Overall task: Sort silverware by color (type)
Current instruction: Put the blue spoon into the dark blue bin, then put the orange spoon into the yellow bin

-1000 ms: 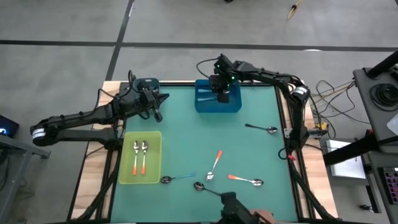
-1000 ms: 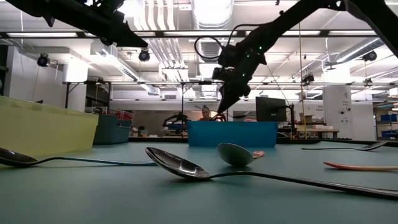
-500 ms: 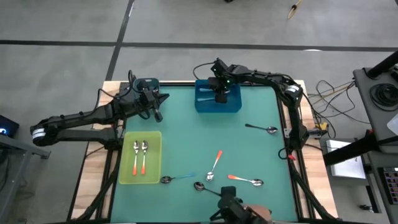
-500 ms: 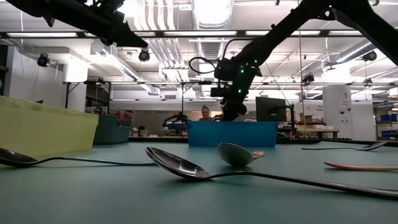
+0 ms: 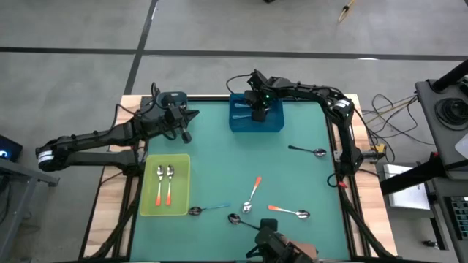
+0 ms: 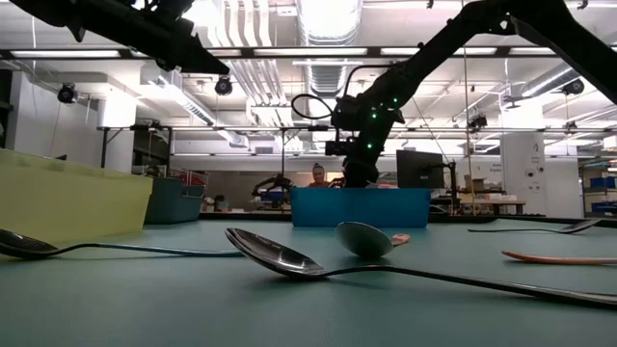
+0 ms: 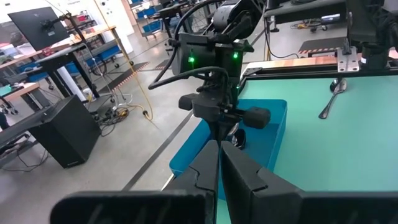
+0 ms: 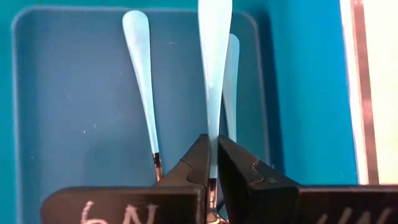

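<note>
My right gripper (image 8: pixel 212 144) is down inside the blue tray (image 5: pixel 274 124) at the table's far edge, shut on a light blue spoon (image 8: pixel 214 56). Two more light blue spoons (image 8: pixel 142 74) (image 8: pixel 231 81) lie flat on the tray's floor. Two orange spoons (image 5: pixel 164 186) lie in the yellow-green tray (image 5: pixel 183 164) at the left. On the mat lie two orange spoons (image 5: pixel 254 191) (image 5: pixel 287 211), a blue one (image 5: pixel 208 210) and two dark ones (image 5: pixel 307 150) (image 5: pixel 241 219). My left gripper (image 5: pixel 187 136) hangs shut and empty left of the blue tray. My right gripper pinches the light blue handle's lower end (image 8: pixel 212 163), close to the metal neck, between its two fingers. The fingers slant down from above and lie along the handle, which reaches forward past them over the tray's floor. The bowl end is hidden behind the fingers. Whether the spoon touches the floor, I cannot tell.
A dark teal bin (image 6: pixel 175 200) stands at the table's far left corner. The low camera's mount (image 5: pixel 270 245) sits at the near edge. Bare mat lies between the two trays and right of the blue tray.
My right gripper has sunk from above the blue tray down into it, tipping steeper and rolling a little, still shut on the light blue spoon. In the low view its fingers now dip behind the tray's near wall.
</note>
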Robot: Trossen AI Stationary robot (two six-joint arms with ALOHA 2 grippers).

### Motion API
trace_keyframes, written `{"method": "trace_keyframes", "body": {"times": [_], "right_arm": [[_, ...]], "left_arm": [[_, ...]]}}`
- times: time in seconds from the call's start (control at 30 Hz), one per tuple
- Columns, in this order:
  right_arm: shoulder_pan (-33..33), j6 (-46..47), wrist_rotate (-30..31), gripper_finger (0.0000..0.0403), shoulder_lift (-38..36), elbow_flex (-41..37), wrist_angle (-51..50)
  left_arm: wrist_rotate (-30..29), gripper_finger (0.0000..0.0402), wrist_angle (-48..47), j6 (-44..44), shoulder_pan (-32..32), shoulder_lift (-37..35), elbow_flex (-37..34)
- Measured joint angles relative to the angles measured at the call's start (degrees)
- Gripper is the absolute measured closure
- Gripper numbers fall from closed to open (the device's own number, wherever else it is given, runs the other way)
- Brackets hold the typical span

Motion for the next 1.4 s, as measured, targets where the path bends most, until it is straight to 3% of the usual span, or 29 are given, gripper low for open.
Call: {"method": "trace_keyframes", "body": {"times": [0.4, 0.67, 0.83, 1.2, 1.4], "right_arm": [[0.00, 2.87, -0.04, 0.0387, -0.02, 0.00, -0.07], [0.12, 3.04, 0.24, 0.0317, -0.02, 0.00, 0.18], [0.17, 4.62, 1.62, 0.0295, -0.25, 0.00, 0.91], [1.91, 18.16, 1.49, 0.0326, -8.50, 0.00, -6.30], [7.55, 17.84, 1.19, 0.0350, -15.96, -1.28, -9.33]], "left_arm": [[-0.01, 0.0402, 0.00, 0.00, 0.00, 0.00, 0.00], [0.00, 0.0402, 0.00, 0.00, 0.00, 0.00, 0.00], [-0.01, 0.0402, 0.00, 0.00, 0.00, 0.00, 0.00], [-0.01, 0.0402, 0.07, -0.67, -0.02, 1.02, 0.00], [0.02, 0.0402, 0.37, -5.38, -0.04, 2.47, 0.00]]}}
